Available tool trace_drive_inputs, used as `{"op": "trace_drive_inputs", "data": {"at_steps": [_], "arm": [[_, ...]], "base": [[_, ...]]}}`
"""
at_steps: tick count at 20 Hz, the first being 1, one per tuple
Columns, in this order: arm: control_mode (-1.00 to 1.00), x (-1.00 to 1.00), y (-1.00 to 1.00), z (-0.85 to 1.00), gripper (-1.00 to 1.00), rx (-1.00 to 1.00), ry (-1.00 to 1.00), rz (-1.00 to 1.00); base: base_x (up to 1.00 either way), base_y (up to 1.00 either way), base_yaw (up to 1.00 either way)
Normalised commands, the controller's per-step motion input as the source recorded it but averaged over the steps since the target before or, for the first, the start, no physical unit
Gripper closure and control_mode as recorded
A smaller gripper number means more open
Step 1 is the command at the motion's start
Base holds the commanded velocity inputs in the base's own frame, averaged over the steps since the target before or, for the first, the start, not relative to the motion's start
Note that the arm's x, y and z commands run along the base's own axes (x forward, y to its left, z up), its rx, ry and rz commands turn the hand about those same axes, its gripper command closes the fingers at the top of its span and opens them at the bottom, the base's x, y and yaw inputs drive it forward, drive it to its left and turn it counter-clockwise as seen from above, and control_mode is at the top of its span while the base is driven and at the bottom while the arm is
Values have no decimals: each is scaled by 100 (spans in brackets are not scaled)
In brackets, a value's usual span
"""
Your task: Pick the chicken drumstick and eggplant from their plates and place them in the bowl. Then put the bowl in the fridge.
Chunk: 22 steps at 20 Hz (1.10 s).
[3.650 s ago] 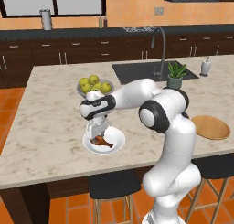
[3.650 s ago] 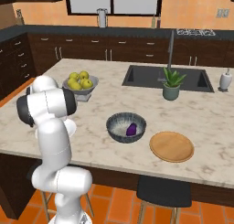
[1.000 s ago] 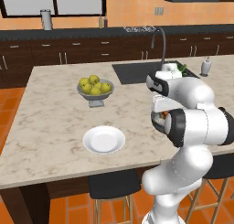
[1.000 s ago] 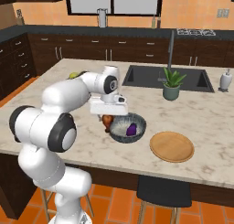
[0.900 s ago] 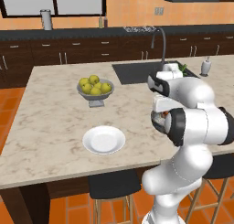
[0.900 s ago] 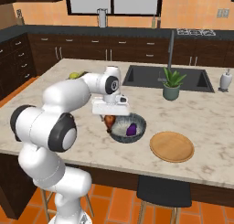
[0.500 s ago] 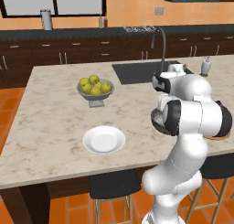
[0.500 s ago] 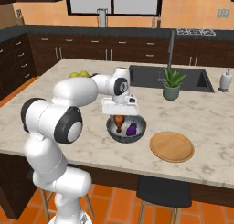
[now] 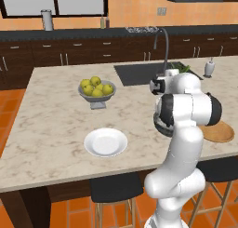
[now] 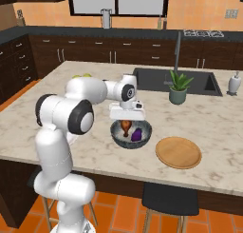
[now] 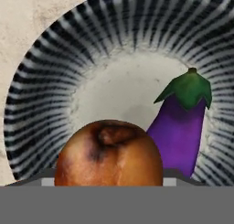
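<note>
The white plate (image 9: 105, 142) on the bench (image 9: 56, 124) is now bare. The claw (image 10: 126, 121) has carried the drumstick (image 10: 125, 126) over the bowl (image 10: 131, 134) and hangs above it, clamped partway on the meat; the eggplant (image 10: 137, 134) already lies inside. Release comes next, then the fridge.

Two plates (image 9: 105, 142); one bowl (image 10: 131, 134); one drumstick (image 10: 125, 126); one eggplant (image 10: 136, 134)

Round dark grey bowl (image 10: 131, 136) with striped inner wall and pale floor, on the marble island. Glossy purple eggplant (image 11: 179, 128) with green cap inside it. Orange-brown roasted chicken drumstick (image 10: 125, 126) hanging upright over the bowl. White plate (image 9: 106, 142) and tan wooden plate (image 10: 179, 152) bare.
</note>
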Motion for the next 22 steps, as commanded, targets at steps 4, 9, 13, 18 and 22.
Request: {"op": "trace_drive_inputs", "data": {"at_steps": [4, 9, 13, 18, 22], "arm": [[-100, 20, 10, -32, 100, 0, 0, 0], [-100, 9, -1, -40, 100, 0, 0, 0], [-100, 0, 0, -35, 100, 0, 0, 0], [-100, 23, 0, -13, 100, 0, 0, -1], [-100, 19, 0, -7, 100, 0, 0, 0]], "base": [[0, 0, 0], [0, 0, 0], [0, 0, 0], [0, 0, 0], [0, 0, 0]]}}
